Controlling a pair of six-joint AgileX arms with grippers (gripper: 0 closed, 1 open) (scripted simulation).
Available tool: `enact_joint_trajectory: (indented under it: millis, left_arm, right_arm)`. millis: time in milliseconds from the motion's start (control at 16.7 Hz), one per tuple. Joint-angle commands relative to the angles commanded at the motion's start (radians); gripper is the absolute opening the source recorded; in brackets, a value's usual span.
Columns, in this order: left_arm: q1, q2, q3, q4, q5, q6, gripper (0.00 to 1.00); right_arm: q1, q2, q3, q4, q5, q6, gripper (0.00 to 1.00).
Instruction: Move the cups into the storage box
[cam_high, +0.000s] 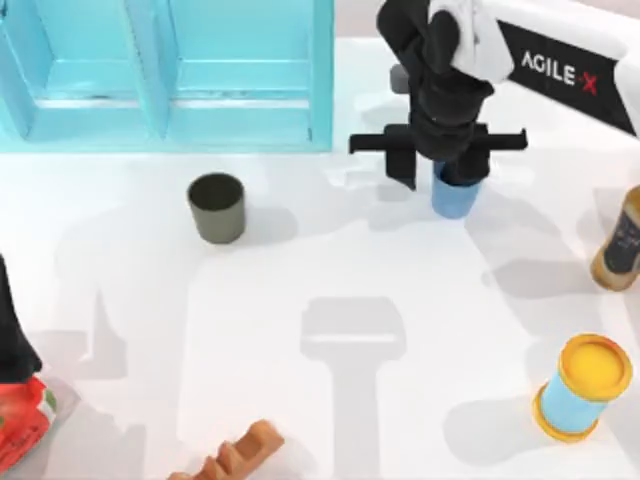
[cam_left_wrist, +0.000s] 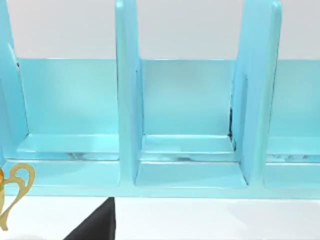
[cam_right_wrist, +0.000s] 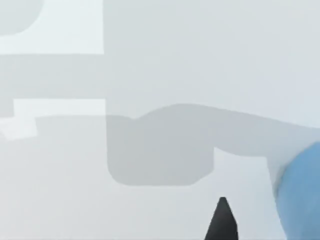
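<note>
**Hovering over the blue cup**

The right gripper (cam_high: 441, 172) is positioned directly above the blue cup (cam_high: 454, 198), right of the storage box (cam_high: 322, 80); its finger state cannot be told. The olive-grey cup (cam_high: 217, 207) is seen standing below the box.

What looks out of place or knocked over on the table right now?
Nothing stands out. The grey cup and the blue cup both stand upright on the table in front of the storage box, nothing spilled. The right gripper is over the blue cup; the left arm is parked at the left edge.
</note>
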Motion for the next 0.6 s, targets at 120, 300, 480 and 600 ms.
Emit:
enact_joint_trajectory:
  millis: [120, 300, 480, 600]
  left_arm:
    - [0.000, 0.000, 0.000, 0.000, 0.000, 0.000, 1.00]
    - [0.000, 0.000, 0.000, 0.000, 0.000, 0.000, 1.00]
    - [0.000, 0.000, 0.000, 0.000, 0.000, 0.000, 1.00]
    - [0.000, 0.000, 0.000, 0.000, 0.000, 0.000, 1.00]
  right_arm:
    - [0.000, 0.000, 0.000, 0.000, 0.000, 0.000, 0.02]
    - [0.000, 0.000, 0.000, 0.000, 0.000, 0.000, 0.00]
    - [0.000, 0.000, 0.000, 0.000, 0.000, 0.000, 0.00]
    - [0.000, 0.000, 0.000, 0.000, 0.000, 0.000, 0.00]
